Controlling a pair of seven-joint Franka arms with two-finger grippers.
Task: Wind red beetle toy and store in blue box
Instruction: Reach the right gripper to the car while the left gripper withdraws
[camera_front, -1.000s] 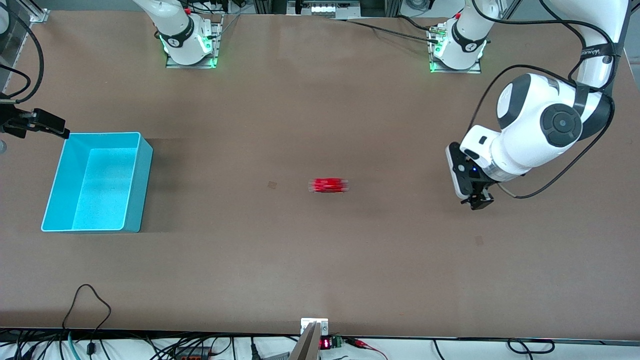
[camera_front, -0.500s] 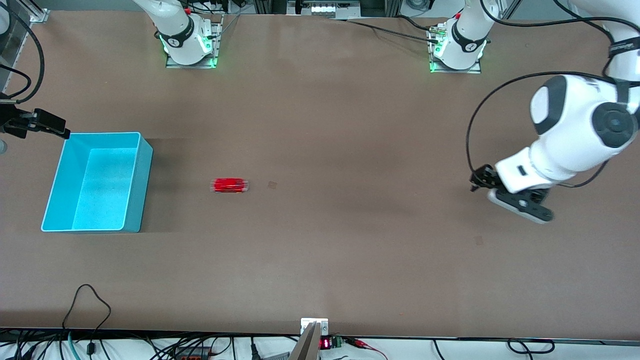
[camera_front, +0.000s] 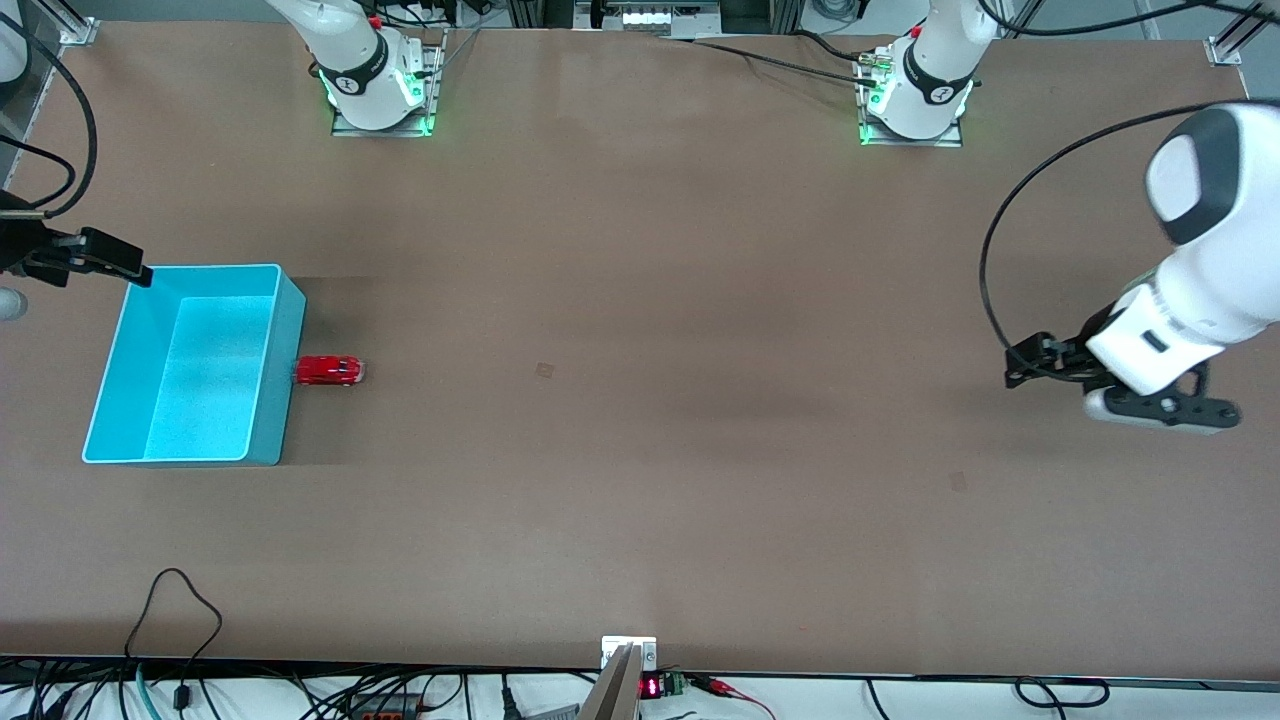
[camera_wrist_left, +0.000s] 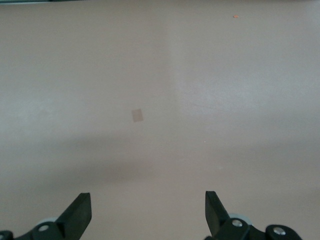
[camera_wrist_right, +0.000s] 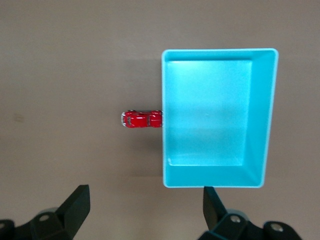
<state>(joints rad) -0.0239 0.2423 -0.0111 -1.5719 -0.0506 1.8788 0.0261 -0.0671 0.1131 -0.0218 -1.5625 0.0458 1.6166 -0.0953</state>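
The red beetle toy (camera_front: 328, 370) has rolled across the table and bumped the blue box (camera_front: 283, 400). It still needs lifting in. The left gripper (camera_front: 1035, 362) and the right gripper (camera_front: 130, 270) both hang empty with fingers spread.

Beetle toy (camera_front: 328, 371) on table (camera_front: 640, 500), touching box (camera_front: 195, 365) outer wall

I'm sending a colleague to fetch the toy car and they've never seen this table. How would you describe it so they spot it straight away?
Find the blue box, the big open cyan bin at the right arm's end of the table. The red beetle toy sits on the table against the box's outer wall, on the side facing the left arm's end. It is tiny, glossy red and rounded, the only red thing on the brown tabletop.
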